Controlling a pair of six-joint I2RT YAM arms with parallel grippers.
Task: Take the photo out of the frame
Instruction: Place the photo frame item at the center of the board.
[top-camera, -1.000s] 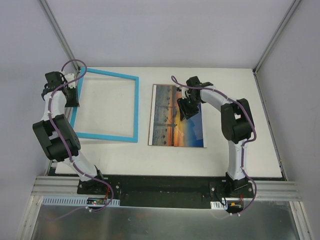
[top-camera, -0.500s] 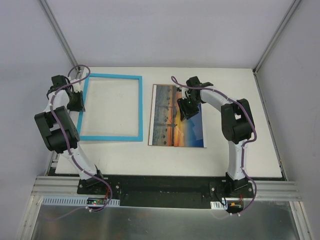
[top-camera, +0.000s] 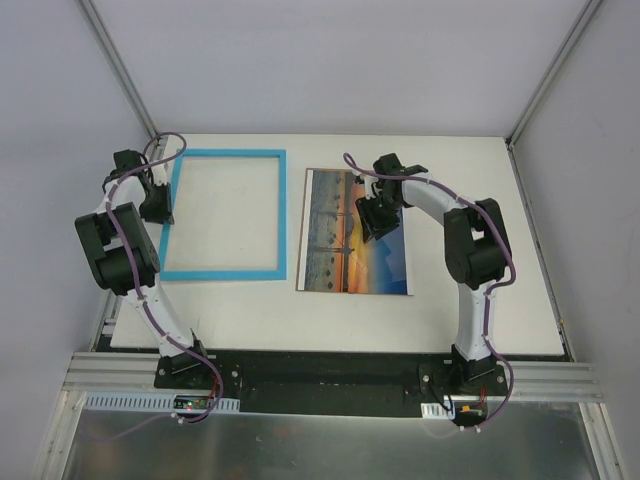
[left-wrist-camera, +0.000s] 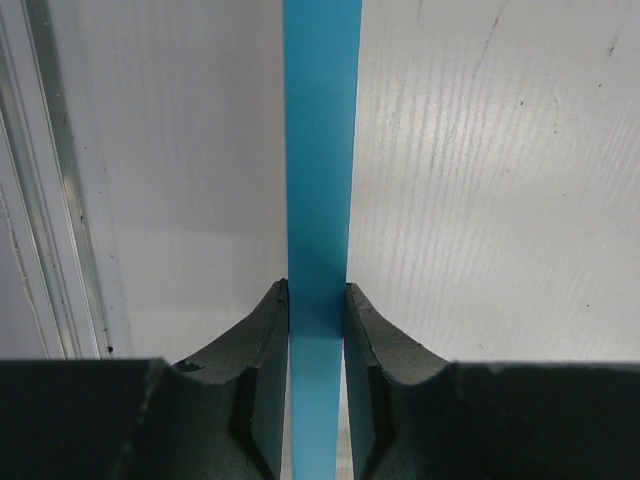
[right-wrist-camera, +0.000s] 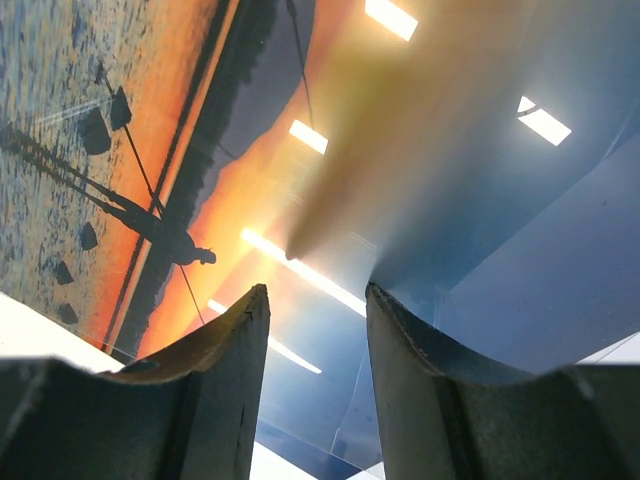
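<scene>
The turquoise frame (top-camera: 277, 216) lies flat at the table's left, empty in its middle. My left gripper (top-camera: 160, 203) is shut on the frame's left rail; in the left wrist view the blue rail (left-wrist-camera: 320, 180) runs between both pads, which touch it. The photo (top-camera: 335, 250), an orange sunset over blue water, lies flat to the right of the frame, apart from it. My right gripper (top-camera: 370, 222) is open, low over the photo's upper right part. In the right wrist view the glossy photo (right-wrist-camera: 200, 150) shows between and beyond the spread fingers (right-wrist-camera: 225, 390).
A clear sheet (top-camera: 400, 262) seems to overlap the photo's right side. The table's left edge and an aluminium rail (left-wrist-camera: 40, 200) run close beside the left gripper. An upright post (top-camera: 120, 70) stands at the back left corner.
My left gripper has swung the frame it holds counterclockwise and a little right, squaring it up with the table. The right gripper and the photo have stayed in place.
</scene>
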